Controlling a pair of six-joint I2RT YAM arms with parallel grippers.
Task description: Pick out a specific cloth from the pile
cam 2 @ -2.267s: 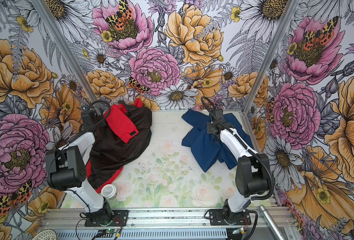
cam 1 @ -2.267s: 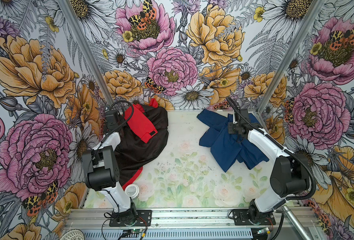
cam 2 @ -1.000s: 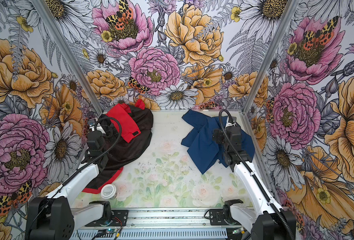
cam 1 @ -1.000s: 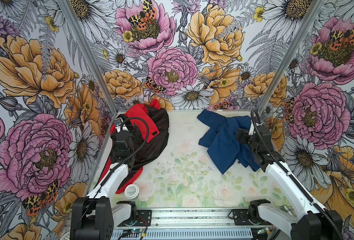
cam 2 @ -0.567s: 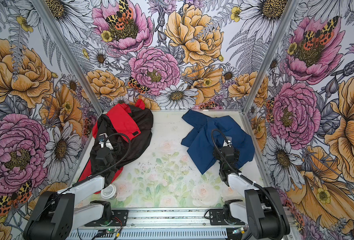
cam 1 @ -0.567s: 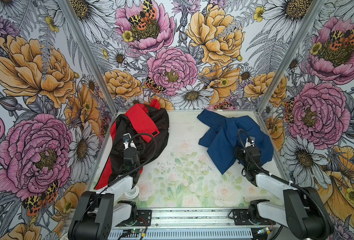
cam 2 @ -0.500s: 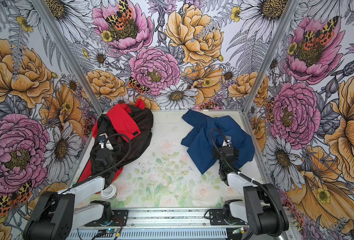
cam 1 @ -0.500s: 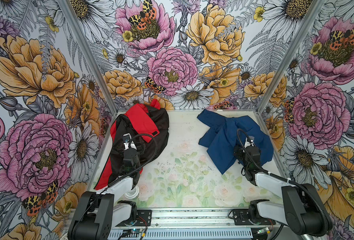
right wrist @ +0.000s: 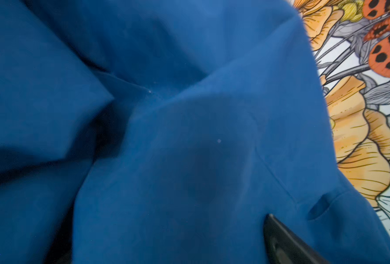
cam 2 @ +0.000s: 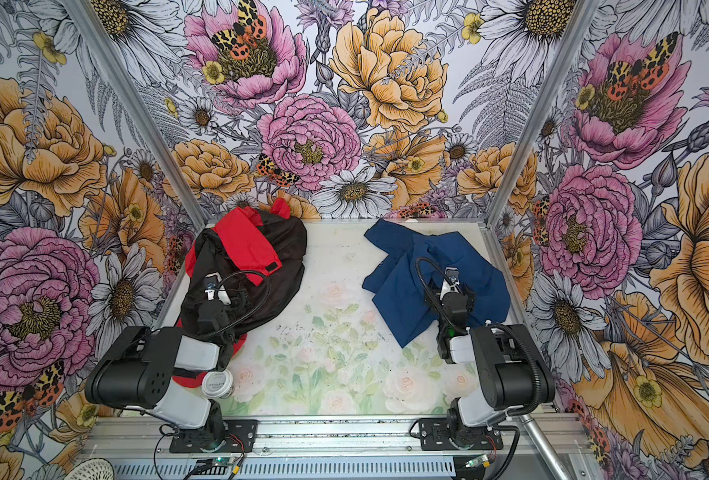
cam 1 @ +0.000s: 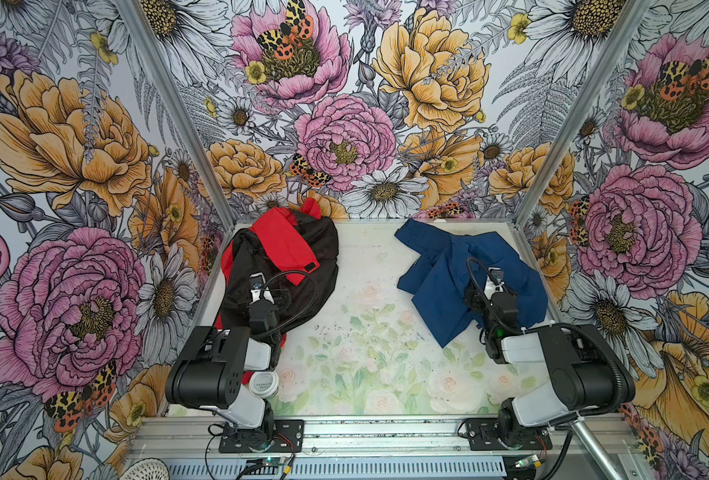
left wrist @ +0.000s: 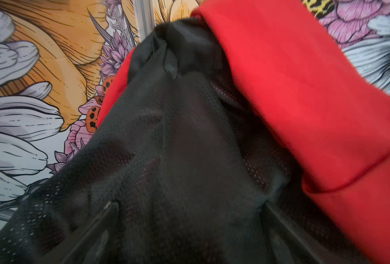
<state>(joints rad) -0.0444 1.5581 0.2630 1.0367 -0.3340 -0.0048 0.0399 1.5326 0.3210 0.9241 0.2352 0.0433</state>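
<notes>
Both arms now reach out over the garments. Left gripper (cam 1: 260,291) and right gripper (cam 1: 493,286) gape wide, holding nothing. Red garment (cam 1: 286,245) lies centre-left, navy garment (cam 1: 440,282) centre-right, well apart. Separation looks done.

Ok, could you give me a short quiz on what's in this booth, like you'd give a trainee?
1. True or false: the left hand is open, over the red and black garment.
2. Which garment lies under the right hand? A: the red and black one. B: the navy garment. C: neither.
3. What small object stands on the table by the left arm's base?

Key:
1. True; its fingers stand wide apart above the black mesh lining.
2. B.
3. The white round tin.
</notes>
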